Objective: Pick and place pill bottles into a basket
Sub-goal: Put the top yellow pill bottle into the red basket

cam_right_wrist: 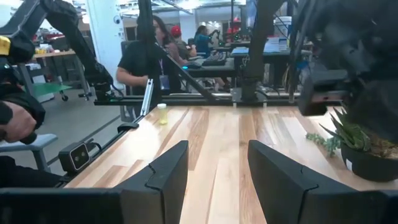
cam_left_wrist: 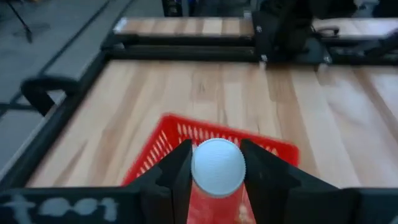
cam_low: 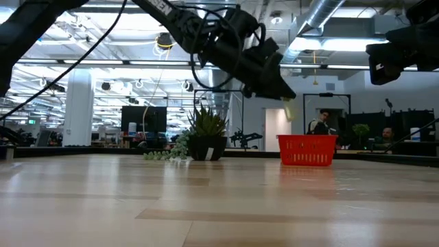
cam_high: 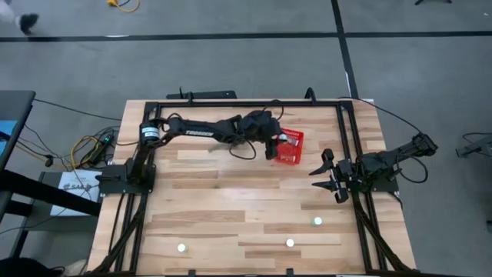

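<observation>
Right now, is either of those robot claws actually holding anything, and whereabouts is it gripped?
Yes. The left gripper holds a pill bottle between its fingers by the white cap end, above the basket. The right gripper holds nothing.

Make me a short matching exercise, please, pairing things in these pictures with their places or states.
Things:
1. left gripper
2. right gripper
3. basket
4. plant

States or places:
A. red, below the left gripper
B. open, empty, waiting at the table's right edge
C. holding a white-capped pill bottle
D. green, in a dark pot

Pairs: 1-C, 2-B, 3-A, 4-D
</observation>
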`<act>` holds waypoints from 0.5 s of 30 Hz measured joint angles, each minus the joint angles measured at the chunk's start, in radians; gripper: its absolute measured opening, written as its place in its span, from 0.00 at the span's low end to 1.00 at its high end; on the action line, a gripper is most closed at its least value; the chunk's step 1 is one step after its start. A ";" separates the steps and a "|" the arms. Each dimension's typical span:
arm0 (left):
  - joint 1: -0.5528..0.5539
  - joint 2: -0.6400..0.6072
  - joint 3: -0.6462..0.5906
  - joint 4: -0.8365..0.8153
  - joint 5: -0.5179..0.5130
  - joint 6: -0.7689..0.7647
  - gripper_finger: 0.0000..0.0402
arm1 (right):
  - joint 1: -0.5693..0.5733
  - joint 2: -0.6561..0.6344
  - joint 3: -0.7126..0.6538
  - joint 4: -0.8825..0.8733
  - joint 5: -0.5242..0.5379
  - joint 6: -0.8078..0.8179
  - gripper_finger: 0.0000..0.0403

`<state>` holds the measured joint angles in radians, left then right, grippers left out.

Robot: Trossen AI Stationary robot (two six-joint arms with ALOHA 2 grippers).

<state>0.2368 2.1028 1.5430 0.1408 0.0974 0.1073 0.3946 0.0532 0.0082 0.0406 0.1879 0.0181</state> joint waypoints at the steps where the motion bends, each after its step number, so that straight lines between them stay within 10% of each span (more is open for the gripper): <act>1: 0.001 0.007 0.002 0.012 -0.001 -0.003 0.28 | 0.000 0.000 0.000 0.000 0.000 0.000 0.39; 15: 0.016 0.093 0.001 0.004 -0.028 -0.060 0.29 | 0.000 -0.001 0.000 0.003 0.014 0.000 0.39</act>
<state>0.2524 2.1958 1.5436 0.1451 0.0696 0.0471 0.3946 0.0521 0.0082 0.0434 0.2019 0.0182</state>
